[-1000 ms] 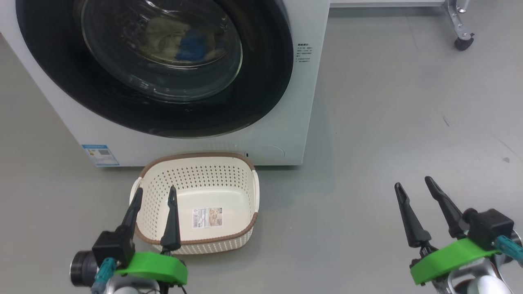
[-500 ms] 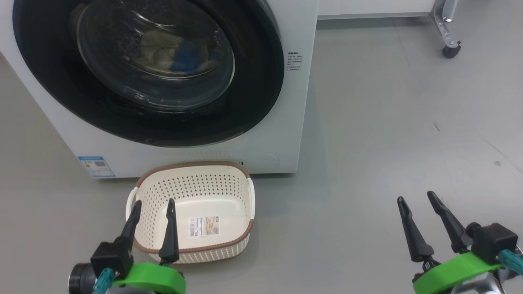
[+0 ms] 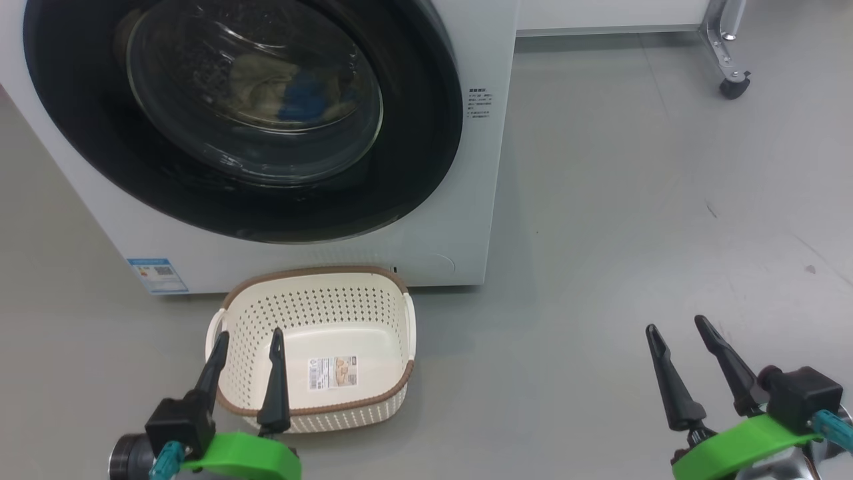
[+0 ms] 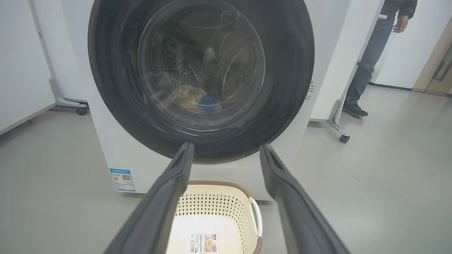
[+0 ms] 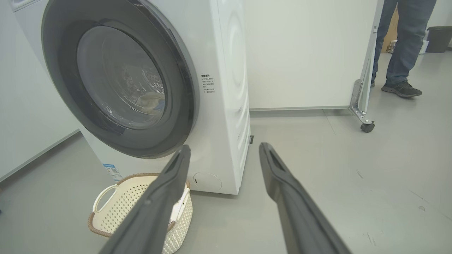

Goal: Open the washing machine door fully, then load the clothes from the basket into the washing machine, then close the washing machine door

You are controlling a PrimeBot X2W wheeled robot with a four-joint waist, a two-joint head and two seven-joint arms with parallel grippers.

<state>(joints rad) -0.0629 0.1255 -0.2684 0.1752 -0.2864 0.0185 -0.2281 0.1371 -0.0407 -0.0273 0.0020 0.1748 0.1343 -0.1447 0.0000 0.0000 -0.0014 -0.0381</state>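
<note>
The washing machine door (image 3: 406, 167) is shut on the clothes (image 3: 293, 87) (the basket (image 3: 313, 300) sits empty), so left tool (image 3: 250, 333) and right tool (image 3: 674, 323) hang wide, near, holding nothing.

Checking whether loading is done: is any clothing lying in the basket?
No, the basket has a bare bottom apart from a sticker, and the clothes lie behind the glass of the door.

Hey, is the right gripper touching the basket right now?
Apart. The head view shows a wide stretch of bare floor between the right gripper and the basket.
</note>
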